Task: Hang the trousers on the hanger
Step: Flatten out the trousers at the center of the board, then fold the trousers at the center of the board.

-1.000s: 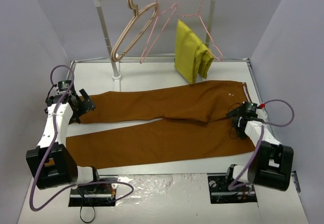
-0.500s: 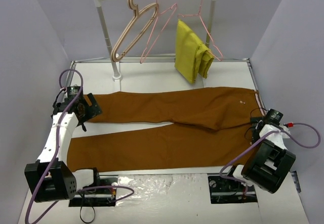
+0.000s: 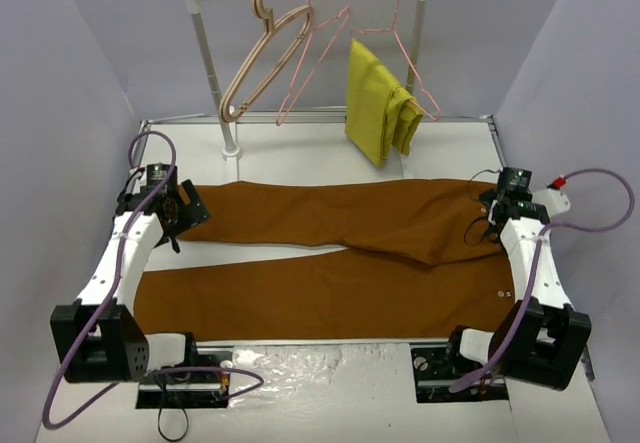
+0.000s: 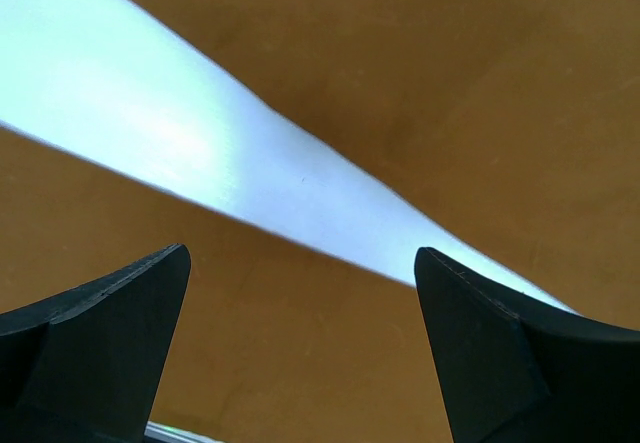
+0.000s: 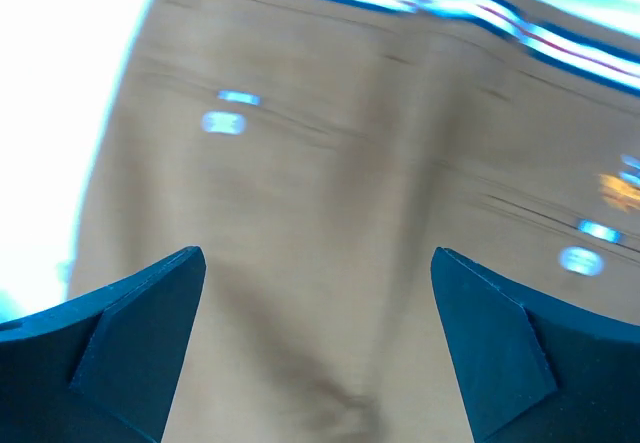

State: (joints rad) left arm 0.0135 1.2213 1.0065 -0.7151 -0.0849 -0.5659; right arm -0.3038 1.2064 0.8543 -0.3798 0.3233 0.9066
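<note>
My left gripper and right gripper gape wide, empty. The trousers lie flat beneath my fingers, the hanger far beyond them. The trousers are not hung yet.

The right gripper hangs above the rust-brown trousers, its two dark fingertips set wide apart at the bottom corners of a blurred frame, with nothing between them but cloth below. A pale striped waistband trim with a thin red line runs along the top edge. Small pale spots dot the fabric, and the bright white table shows at the upper left.
</note>
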